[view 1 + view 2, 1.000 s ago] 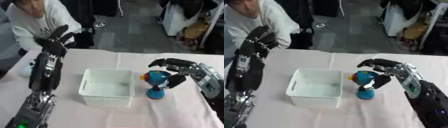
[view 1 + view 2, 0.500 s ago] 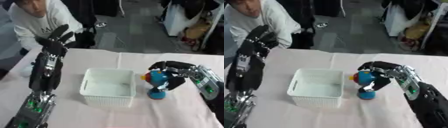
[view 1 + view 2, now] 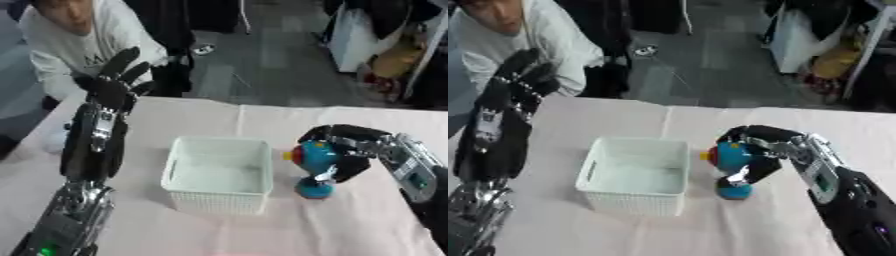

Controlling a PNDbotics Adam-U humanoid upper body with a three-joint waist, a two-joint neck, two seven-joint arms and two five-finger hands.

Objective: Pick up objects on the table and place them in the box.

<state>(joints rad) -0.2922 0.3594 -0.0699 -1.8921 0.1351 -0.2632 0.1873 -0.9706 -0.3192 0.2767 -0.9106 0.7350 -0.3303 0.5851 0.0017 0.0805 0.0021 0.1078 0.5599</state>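
A blue toy drill with a red collar, a yellow tip and a round blue base stands upright on the pale tablecloth, just right of a white plastic basket. My right hand comes in from the right and curls its fingers over the toy's top and right side, thumb below. The basket looks empty inside. My left hand is raised at the far left, fingers straight and spread, holding nothing.
The pale tablecloth covers the table, with free room in front of the basket. A person in a white top sits at the far left edge, behind my left hand. Chairs and bags stand on the floor beyond the table.
My right hand has stayed at the blue toy and curled its fingers round it. The left hand stays raised; the toy and the basket have not moved.
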